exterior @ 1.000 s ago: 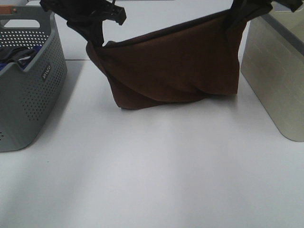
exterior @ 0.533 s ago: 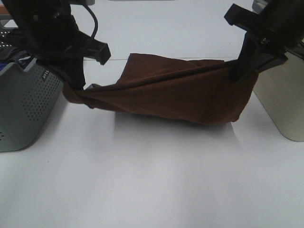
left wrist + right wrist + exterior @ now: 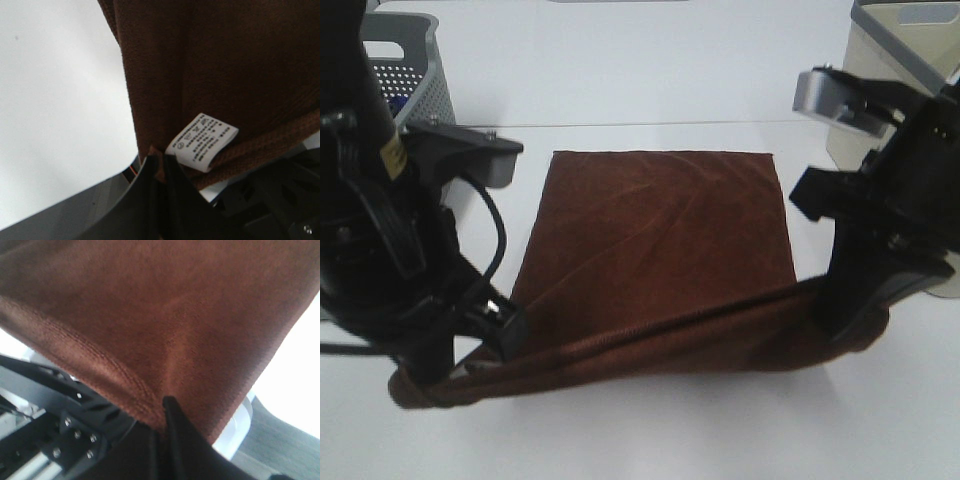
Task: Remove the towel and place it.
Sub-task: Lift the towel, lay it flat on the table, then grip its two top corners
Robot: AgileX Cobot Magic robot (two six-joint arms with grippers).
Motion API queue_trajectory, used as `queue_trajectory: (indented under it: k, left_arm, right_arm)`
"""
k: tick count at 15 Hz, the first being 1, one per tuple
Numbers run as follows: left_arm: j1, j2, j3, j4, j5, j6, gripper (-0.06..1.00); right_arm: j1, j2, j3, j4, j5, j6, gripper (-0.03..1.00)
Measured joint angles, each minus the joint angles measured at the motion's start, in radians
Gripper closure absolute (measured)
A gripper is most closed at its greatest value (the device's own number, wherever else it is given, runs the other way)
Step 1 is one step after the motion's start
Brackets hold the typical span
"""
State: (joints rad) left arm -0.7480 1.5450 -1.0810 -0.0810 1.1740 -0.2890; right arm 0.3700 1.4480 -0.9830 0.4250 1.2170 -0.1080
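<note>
Bright, even light from overhead washes the white tabletop point(image 3: 650, 90) almost featureless in the high view, leaving only a faint, soft shadow beneath the near, lifted edge of the dark brown plush towel point(image 3: 660, 230). The black left arm point(image 3: 380, 260) and black right arm point(image 3: 890, 230) are near-silhouettes. Both wrist views are soft: the white care label point(image 3: 201, 141) shows unreadable print, the black fingers point(image 3: 175, 440) blur, and the background blows out.
</note>
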Motion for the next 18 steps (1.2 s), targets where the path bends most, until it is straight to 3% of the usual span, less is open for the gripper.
queue_trajectory:
  k: [3,6,8,9,10,12,14,16,18]
  left_arm:
    - [-0.077,-0.01,0.08,-0.061,0.012,-0.014,0.94]
    - [-0.121,-0.01,0.106,-0.094,0.004,-0.019,0.94]
    - [-0.121,-0.01,0.107,-0.085,0.008,-0.051,0.94]
    - [-0.121,-0.01,0.111,-0.081,0.018,-0.062,0.9]
    - [-0.121,-0.01,0.111,-0.08,0.028,-0.065,0.81]
    - [-0.121,-0.01,0.111,-0.086,0.03,-0.067,0.49]
    - [-0.121,-0.01,0.111,-0.092,0.03,-0.069,0.18]
    - [-0.121,-0.01,0.111,-0.094,0.028,-0.069,0.09]
    - [-0.121,-0.01,0.111,-0.075,0.016,-0.071,0.1]
  right_arm:
    - [0.077,-0.029,0.091,-0.035,0.0,0.038,0.97]
    - [0.088,-0.046,0.112,-0.057,-0.001,0.064,0.96]
    - [0.088,-0.048,0.113,-0.071,-0.001,0.072,0.87]
    - [0.088,-0.048,0.113,-0.085,-0.001,0.072,0.76]
    - [0.088,-0.048,0.113,-0.09,0.0,0.073,0.61]
    - [0.088,-0.048,0.113,-0.093,0.0,0.073,0.38]
    - [0.088,-0.048,0.113,-0.095,0.0,0.073,0.3]
    - [0.088,-0.048,0.113,-0.095,0.0,0.073,0.29]
    - [0.088,-0.048,0.113,-0.098,0.0,0.073,0.29]
